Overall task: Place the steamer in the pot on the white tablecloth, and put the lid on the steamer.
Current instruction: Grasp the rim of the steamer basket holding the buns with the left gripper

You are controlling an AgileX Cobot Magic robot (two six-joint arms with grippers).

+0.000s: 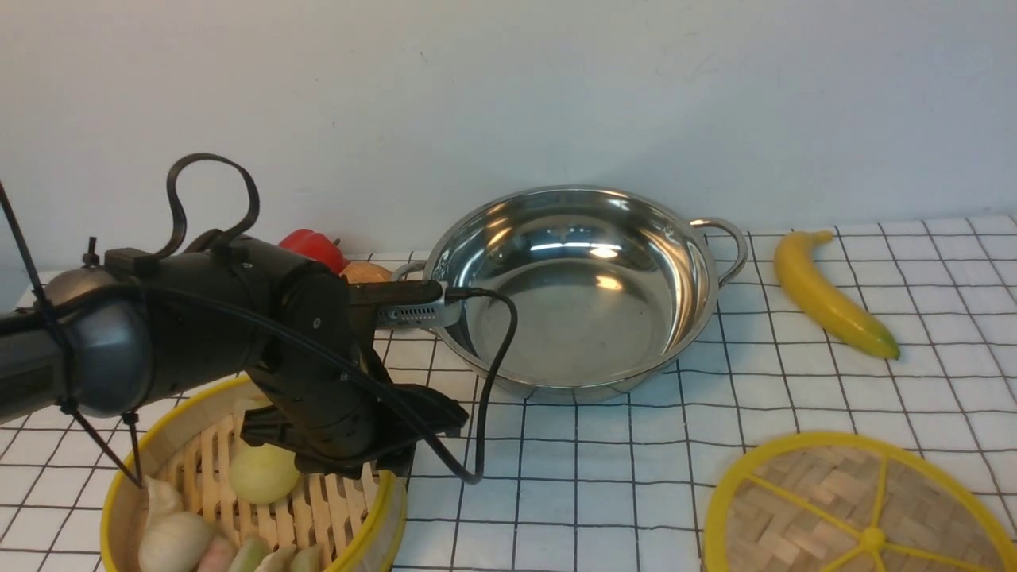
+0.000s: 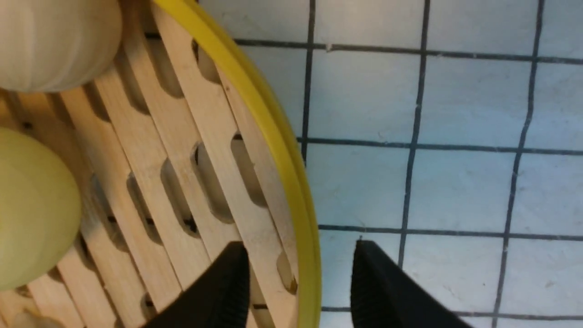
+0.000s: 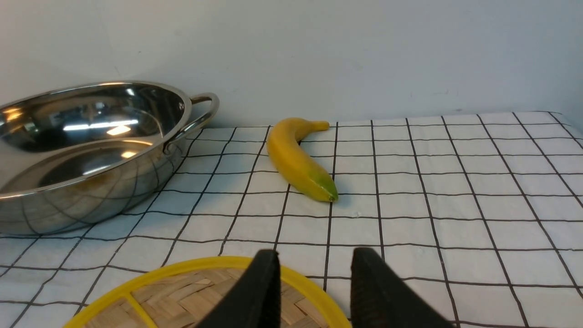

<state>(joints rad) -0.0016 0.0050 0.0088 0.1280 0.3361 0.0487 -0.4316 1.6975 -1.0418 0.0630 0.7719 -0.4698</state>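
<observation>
The steamer (image 2: 286, 139) sits on the cloth (image 1: 636, 477) at the pot's (image 1: 675, 302) 8 o'clock, the left pincer (image 2: 299, 245) parted astride its 2 o'clock rim, likely to pinch and lift it, while the right pincer (image 3: 314, 250) hovers part open and empty by the lid's (image 1: 818, 508) rim.

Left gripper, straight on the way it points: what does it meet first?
The steamer: its yellow rim sits between the open jaws of the left gripper, so it would likely straddle the wall, one finger heading for the slatted floor, the other for the white tablecloth. Depth unclear.
</observation>
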